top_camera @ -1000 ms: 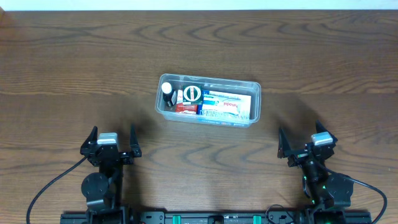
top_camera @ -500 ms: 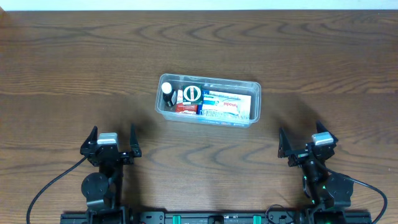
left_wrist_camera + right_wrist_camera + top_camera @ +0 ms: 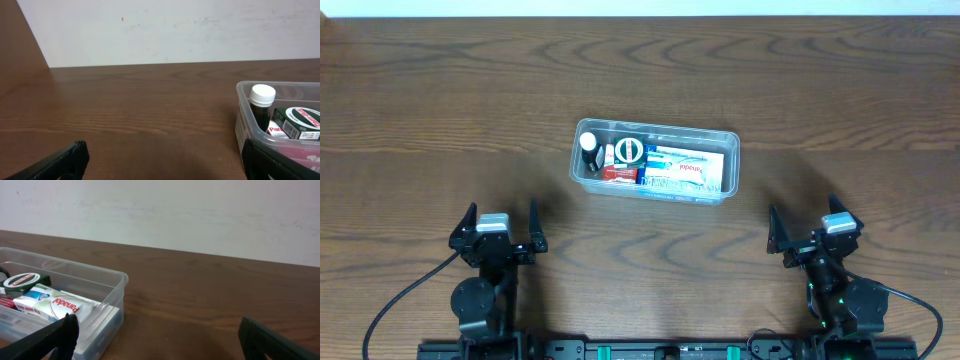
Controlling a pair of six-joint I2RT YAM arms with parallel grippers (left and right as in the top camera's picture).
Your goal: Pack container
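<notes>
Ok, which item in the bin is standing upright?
The white-capped dark bottle, at the left end of the container; the Panadol box and other packs lie flat.

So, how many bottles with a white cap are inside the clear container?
1. The dark bottle stands upright at the left end of the container, beside a green box. Another could lie hidden under the packets.

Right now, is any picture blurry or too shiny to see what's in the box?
Overhead: even light, no glare, but labels in the container are tiny. Left wrist: white-capped bottle sharp, near fingers dark and soft. Right wrist: Panadol box readable.
</notes>
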